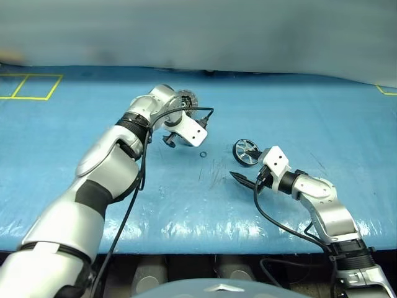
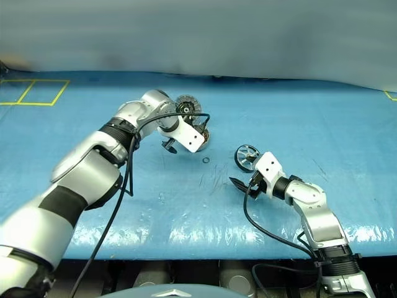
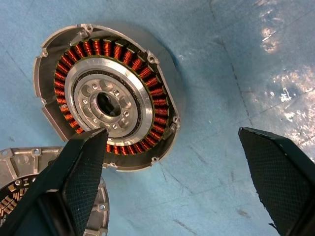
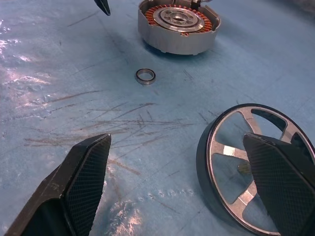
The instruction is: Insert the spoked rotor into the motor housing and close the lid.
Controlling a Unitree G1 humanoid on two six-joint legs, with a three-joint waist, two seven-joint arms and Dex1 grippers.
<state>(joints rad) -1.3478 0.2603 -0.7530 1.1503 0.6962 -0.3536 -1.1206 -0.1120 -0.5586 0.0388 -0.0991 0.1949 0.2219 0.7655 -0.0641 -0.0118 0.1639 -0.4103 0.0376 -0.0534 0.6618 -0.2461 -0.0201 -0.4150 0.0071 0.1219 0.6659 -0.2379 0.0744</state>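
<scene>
Blue mat (image 1: 74, 124) bears motor housing (image 3: 106, 96), windings exposed, unfilled; both end effectors spread.

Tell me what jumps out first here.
The housing, its copper windings ringing a silver hub, lies on the blue table under the open left tool. The rotor stands tilted on its rim by the open right tool, and a small ring lies between the two.
</scene>
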